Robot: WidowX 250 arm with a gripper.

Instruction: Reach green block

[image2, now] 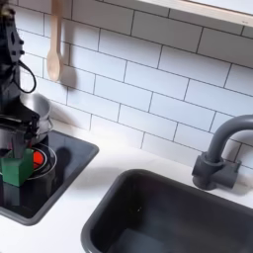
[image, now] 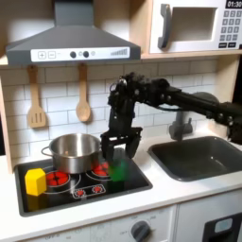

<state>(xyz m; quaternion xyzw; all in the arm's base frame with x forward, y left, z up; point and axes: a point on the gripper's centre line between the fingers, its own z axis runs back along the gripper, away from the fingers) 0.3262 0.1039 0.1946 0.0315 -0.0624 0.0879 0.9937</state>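
The green block [image: 120,169] is a small bright green cube resting on the black stovetop [image: 90,191], near its front right burner. My gripper [image: 122,151] hangs straight over it, open, with one black finger on each side and the tips just below the cube's top. In the second exterior view the green block [image2: 15,168] sits at the left edge on the stovetop [image2: 64,158], directly under my gripper [image2: 20,136]. Nothing is held between the fingers.
A steel pot [image: 74,151] stands on the back left burner, close to the arm. A yellow cube [image: 35,180] lies at the stove's front left. To the right are the dark sink [image: 203,158] and grey faucet [image2: 222,153]. Wooden utensils [image: 83,102] hang on the tiled wall.
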